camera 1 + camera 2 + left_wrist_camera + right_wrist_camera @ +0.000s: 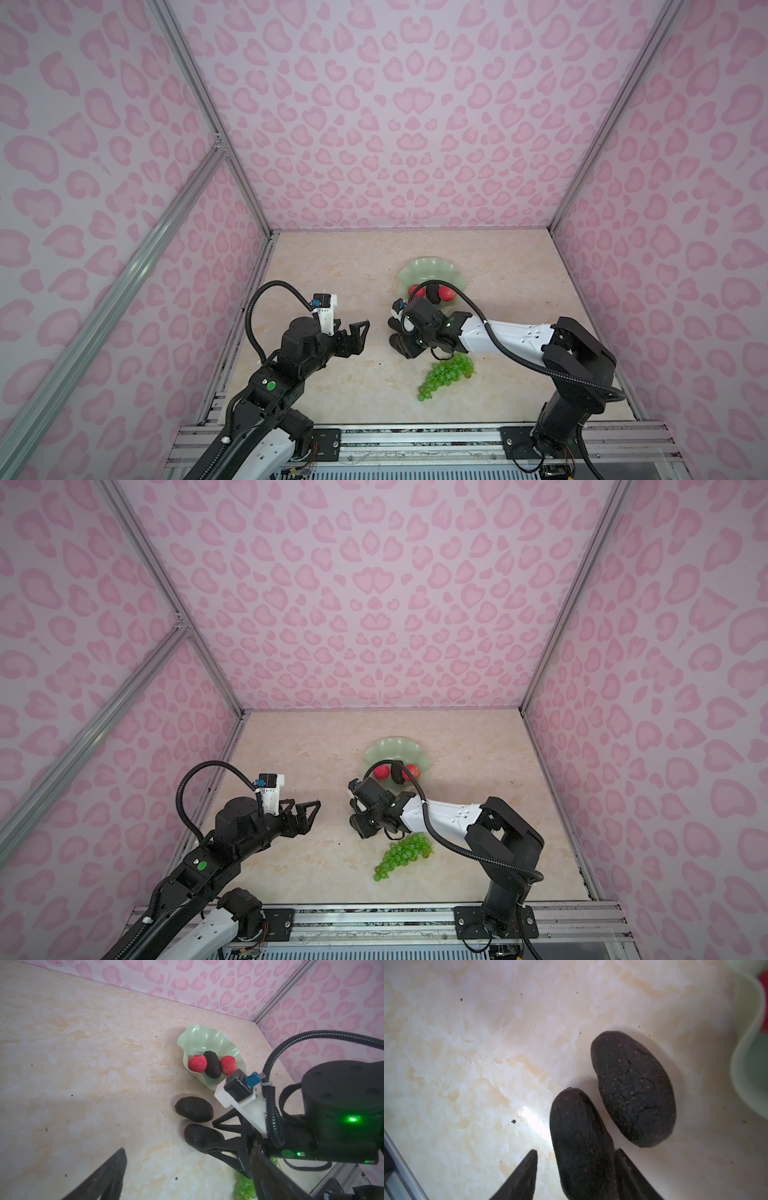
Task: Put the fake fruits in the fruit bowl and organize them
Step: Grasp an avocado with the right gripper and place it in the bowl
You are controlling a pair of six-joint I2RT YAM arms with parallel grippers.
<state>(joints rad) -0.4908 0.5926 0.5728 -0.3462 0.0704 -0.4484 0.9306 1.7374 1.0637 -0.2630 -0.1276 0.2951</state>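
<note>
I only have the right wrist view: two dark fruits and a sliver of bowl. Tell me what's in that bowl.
Observer: The fruit bowl holds one dark avocado between two red fruits.
Operator: Report any fruit outside my frame.
Observer: The green grapes lie on the table, outside the bowl, nearer the robot's base.
Operator: Give me the left gripper.
Observer: It is open and empty, hovering over the table's left side.
</note>
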